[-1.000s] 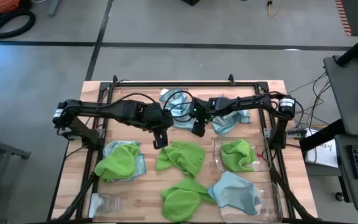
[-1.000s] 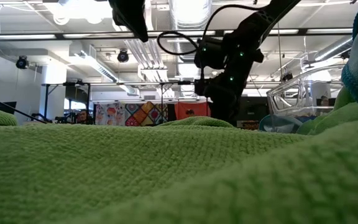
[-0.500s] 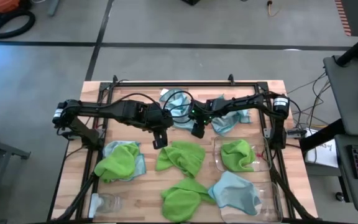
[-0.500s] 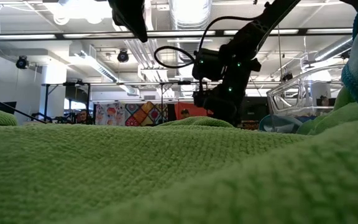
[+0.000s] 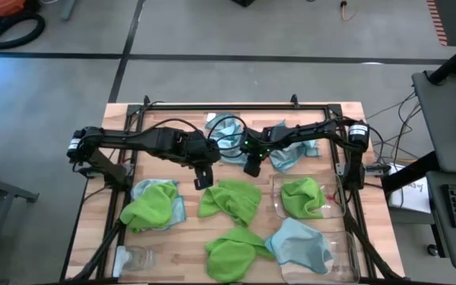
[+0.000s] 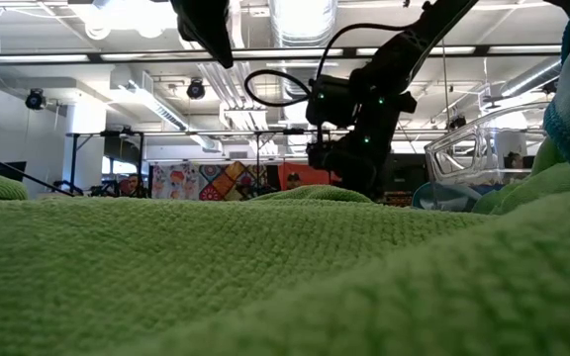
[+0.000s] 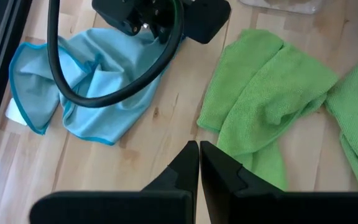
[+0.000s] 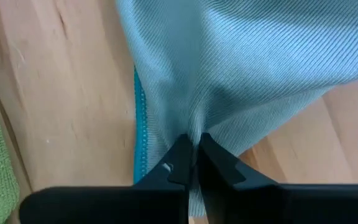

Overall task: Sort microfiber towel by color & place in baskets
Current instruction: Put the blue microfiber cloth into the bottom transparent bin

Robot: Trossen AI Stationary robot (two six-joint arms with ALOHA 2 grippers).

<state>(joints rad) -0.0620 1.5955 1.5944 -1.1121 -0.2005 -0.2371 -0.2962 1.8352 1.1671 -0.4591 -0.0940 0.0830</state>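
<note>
Right hand: the right hand (image 5: 251, 165) sits low over the far middle of the wooden tabletop (image 5: 188, 245), its 2 dark fingers pinched together on a fold of a pale sky-blue microfiber towel (image 8: 229, 68).
Held towel: the right wrist view shows the cloth bunching into the closed fingertips, with its teal stitched edge just beside them; the rest lies on the wood.
Left hand: the left hand (image 7: 198, 163) hangs beside the right one, fingers pressed together and holding nothing, above bare wood between the held blue towel (image 7: 73, 93) and a lime-green microfiber towel (image 7: 272, 99).
Baskets: 2 clear plastic rectangular bins stand at the right side; the farther bin (image 5: 340, 207) holds 1 green towel (image 5: 302, 196), the nearer bin (image 5: 345, 265) has a blue towel (image 5: 301, 242) draped into it.
Loose towels: more green cloths lie across the middle and left (image 5: 150, 203), and a blue one at the far edge.
Risk, thin grip: only a narrow pinch of fabric appears caught, so the cloth could slip free when lifted.
Risk, snagging: the 2 arms are close, and a trailing towel could drag over the black cable or neighbouring cloths.
Risk, wrong bin: blue must go to the nearer bin.
</note>
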